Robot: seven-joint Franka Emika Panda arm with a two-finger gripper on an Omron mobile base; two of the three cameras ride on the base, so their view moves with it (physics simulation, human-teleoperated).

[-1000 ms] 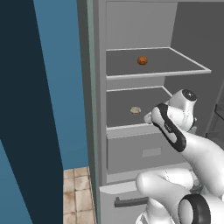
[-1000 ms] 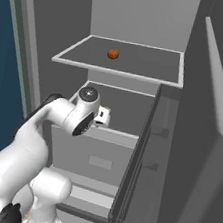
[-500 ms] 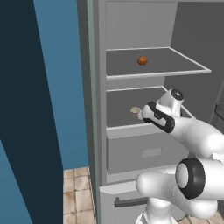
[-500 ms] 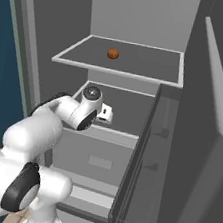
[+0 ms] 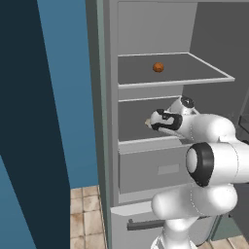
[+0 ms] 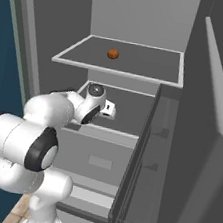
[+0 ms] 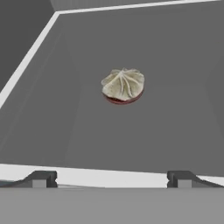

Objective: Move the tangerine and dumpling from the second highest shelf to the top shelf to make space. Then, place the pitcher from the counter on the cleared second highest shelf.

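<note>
1. Dumpling point(image 7: 123, 85) is seen lying alone on the second highest shelf point(image 7: 175, 127), ahead of the gripper point(image 7: 111, 178); the jaws are spread fully and nothing is held.
2. Tangerine point(image 5: 158, 67) is seen already on the top shelf point(image 5: 204, 73).
3. A centred, level approach is judged best.
4. Open shelf surrounds the dumpling; the white rim lies near the fingertips point(image 7: 41, 178).

Bare shelf point(image 7: 175, 87) lies all around the dumpling point(image 7: 123, 85).

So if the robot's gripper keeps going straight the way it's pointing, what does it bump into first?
Probably the dumpling. It sits ahead of the open gripper on the second highest shelf, roughly centred between the fingertips, with nothing between. Exact depth is hard to judge.
</note>
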